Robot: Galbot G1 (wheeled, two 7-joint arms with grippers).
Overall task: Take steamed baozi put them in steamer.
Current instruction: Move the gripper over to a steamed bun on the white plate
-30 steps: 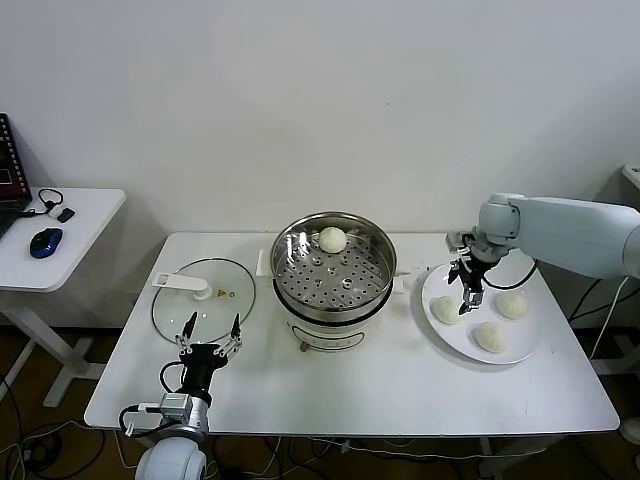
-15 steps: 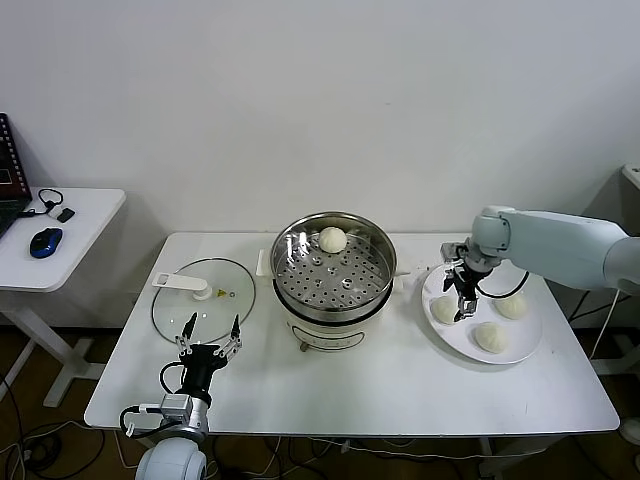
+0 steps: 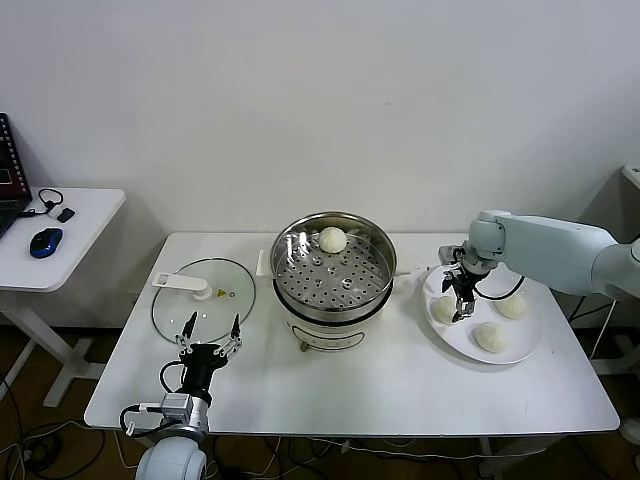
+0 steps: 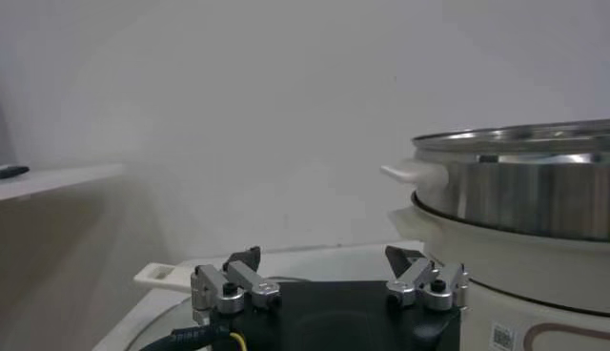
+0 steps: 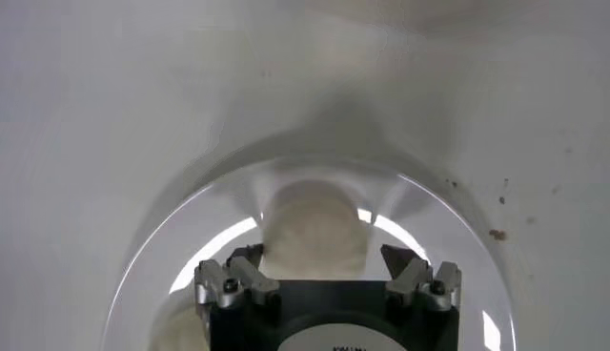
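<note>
The steamer (image 3: 333, 272) stands at the table's middle with one baozi (image 3: 332, 239) on its perforated tray at the back. Three baozi lie on the white plate (image 3: 525, 349) at the right: one at the plate's left (image 3: 443, 310), one at the back right (image 3: 511, 306), one at the front (image 3: 490, 337). My right gripper (image 3: 462, 302) is open and points down over the left baozi, which shows between its fingers in the right wrist view (image 5: 314, 225). My left gripper (image 3: 209, 340) is open and parked near the table's front left; it also shows in the left wrist view (image 4: 324, 265).
A flat glass lid with a white handle (image 3: 197, 296) lies left of the steamer. The steamer's side (image 4: 515, 205) rises to one side of the left gripper. A side desk (image 3: 60, 235) with a blue mouse stands at the far left.
My right gripper has moved down and a little left over the plate, closing in on the left baozi. The left arm has not moved.
</note>
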